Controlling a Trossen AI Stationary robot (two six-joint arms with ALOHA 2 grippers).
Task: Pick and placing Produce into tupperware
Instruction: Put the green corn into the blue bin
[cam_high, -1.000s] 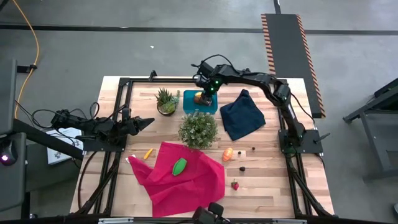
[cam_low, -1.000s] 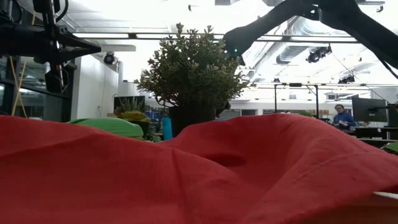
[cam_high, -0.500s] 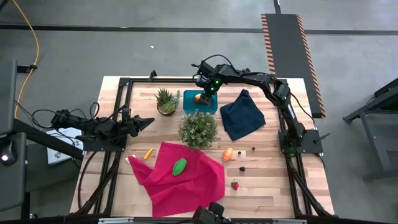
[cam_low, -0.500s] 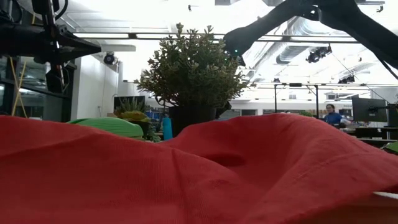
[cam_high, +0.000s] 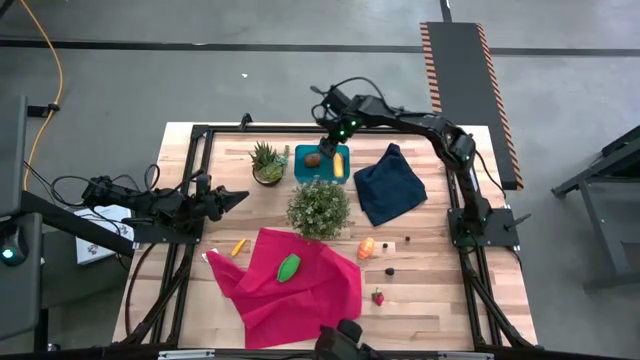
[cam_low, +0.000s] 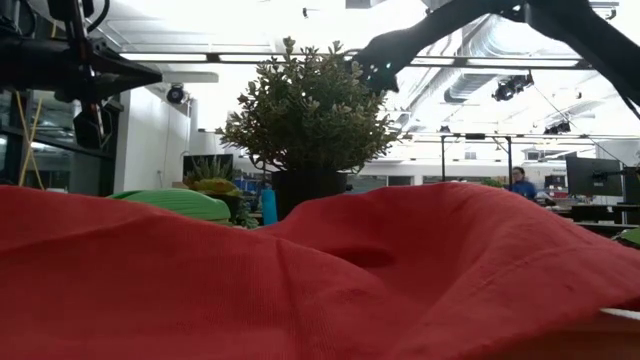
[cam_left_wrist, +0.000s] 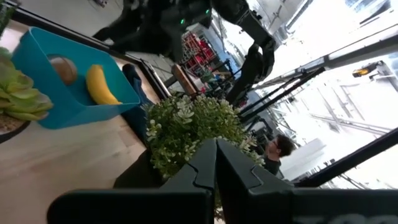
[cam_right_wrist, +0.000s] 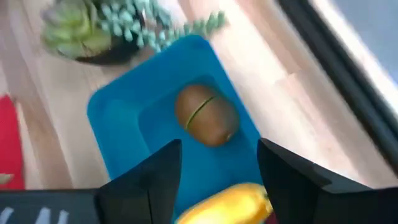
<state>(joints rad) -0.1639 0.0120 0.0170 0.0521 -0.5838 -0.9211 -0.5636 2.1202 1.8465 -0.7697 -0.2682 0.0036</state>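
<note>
The teal tupperware (cam_high: 322, 163) stands near the table's far edge. A brown oval (cam_right_wrist: 206, 115) and a yellow banana (cam_right_wrist: 231, 200) lie on its floor. My right gripper (cam_right_wrist: 217, 167) hangs open above the tub and touches nothing. My left gripper (cam_high: 240, 196) is shut and empty at the table's left side, pointing level. A green piece (cam_high: 288, 266) rests on the red cloth (cam_high: 290, 285). Orange pieces (cam_high: 368, 246), a small orange piece (cam_high: 237, 246), a red strawberry (cam_high: 378, 297) and tiny dark bits (cam_high: 390, 270) lie on the wood.
A bushy potted plant (cam_high: 319, 207) stands just in front of the tub and a small succulent (cam_high: 267, 162) to its left. A navy cloth (cam_high: 389, 186) lies to its right. Black frame rails run along the table's edges. A person (cam_low: 519, 184) stands far off in the room.
My right gripper has risen and drawn back a little toward the table's far edge, still over the tub. The tub's inside, which the gripper partly covered, now shows the banana lying beside the brown oval.
</note>
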